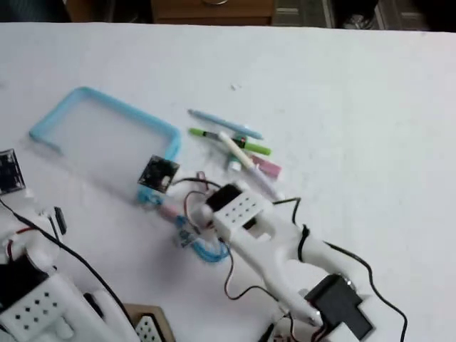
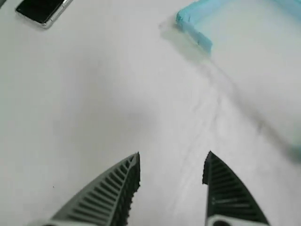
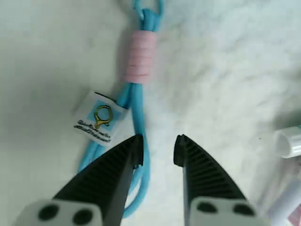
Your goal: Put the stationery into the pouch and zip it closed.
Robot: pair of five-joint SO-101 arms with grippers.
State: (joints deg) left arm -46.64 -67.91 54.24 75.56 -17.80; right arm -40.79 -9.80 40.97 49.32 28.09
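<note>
The right claw is open, with one finger over the blue cord on the table. The left claw is open too, near the blue pouch. The pens lie in a pile beside the pouch.

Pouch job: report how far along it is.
Done: nothing; the pens lie on the table beside the pouch. In hand: right gripper open over the blue cord; left gripper open, empty. Left: loading, zipping.
</note>
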